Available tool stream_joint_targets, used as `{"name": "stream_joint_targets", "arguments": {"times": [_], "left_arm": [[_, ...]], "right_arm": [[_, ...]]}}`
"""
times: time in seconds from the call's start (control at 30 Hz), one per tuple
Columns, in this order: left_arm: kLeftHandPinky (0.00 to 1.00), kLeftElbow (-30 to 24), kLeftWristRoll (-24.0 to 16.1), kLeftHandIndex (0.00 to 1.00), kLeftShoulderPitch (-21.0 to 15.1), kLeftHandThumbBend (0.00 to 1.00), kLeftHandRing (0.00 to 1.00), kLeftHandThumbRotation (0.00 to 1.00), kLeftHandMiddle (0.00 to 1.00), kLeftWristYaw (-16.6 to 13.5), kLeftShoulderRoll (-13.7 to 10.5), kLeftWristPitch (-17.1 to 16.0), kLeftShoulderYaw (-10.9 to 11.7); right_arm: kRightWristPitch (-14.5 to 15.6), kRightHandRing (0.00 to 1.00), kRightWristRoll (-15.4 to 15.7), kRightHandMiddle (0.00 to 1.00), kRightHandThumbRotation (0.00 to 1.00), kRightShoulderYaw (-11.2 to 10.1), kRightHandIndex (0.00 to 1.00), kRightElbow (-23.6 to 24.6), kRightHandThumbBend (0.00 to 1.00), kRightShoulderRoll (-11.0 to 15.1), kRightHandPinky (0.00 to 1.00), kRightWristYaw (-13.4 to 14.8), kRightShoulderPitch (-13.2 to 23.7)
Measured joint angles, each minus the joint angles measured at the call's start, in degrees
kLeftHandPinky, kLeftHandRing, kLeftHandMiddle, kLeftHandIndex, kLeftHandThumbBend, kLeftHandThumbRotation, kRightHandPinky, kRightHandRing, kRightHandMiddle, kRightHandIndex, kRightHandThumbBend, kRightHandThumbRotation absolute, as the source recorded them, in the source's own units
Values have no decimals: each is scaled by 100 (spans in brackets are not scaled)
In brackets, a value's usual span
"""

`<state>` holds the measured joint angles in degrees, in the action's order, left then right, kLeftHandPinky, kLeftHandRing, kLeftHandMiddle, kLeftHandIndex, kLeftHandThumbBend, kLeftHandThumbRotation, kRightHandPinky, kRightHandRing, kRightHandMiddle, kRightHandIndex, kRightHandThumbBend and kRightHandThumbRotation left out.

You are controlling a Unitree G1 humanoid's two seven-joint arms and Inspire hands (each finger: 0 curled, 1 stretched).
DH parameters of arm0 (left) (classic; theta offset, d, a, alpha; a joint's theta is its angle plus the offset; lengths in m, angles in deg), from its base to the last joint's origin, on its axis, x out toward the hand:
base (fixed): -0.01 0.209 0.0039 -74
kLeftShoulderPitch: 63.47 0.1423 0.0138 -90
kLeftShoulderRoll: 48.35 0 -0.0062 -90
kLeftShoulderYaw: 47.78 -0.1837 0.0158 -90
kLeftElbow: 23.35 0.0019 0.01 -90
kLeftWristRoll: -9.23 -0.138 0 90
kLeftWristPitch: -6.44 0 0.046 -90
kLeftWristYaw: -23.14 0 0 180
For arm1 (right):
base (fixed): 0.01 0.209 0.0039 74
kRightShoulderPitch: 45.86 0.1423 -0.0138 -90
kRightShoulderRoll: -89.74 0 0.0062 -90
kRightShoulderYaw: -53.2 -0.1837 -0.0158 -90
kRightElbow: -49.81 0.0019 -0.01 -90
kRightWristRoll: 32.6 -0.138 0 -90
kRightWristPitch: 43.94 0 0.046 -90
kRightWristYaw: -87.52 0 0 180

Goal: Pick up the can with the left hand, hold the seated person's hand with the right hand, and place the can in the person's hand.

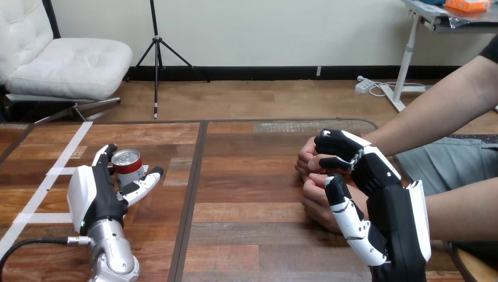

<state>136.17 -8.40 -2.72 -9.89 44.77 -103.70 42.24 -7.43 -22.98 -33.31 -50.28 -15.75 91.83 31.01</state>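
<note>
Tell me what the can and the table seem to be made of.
The can looks like metal, probably aluminium: its top is silvery and shiny, its side printed red and white. The table is wood or a wood-look laminate: brown planks with grain and a slight sheen; I cannot tell which.

The can [127, 170] between the left hand's [101, 197] fingers and thumb is red with a silver top. That hand is black with white shells on a silver forearm [111, 249]; the right hand [382, 179] matches. Beneath them, the table [246, 200] is streaky brown wood, with white tape lines [41, 197] beside the left hand.
</note>
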Motion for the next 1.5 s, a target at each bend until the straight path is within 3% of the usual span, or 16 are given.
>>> {"name": "stream_joint_targets", "arguments": {"times": [0.63, 1.5], "left_arm": [[69, 36, -25, 82, -4, 78, 78, 27, 83, -224, -1, 0, -114], [51, 106, 51, 60, -10, 74, 60, 3, 62, -666, -1, -273, -79]], "right_arm": [[2, 74, -67, 74, 60, 10, 74, 0, 47, 1, 67, -94, -25], [2, 73, -47, 74, 61, 2, 74, 0, 48, 1, 66, -97, -27]]}}
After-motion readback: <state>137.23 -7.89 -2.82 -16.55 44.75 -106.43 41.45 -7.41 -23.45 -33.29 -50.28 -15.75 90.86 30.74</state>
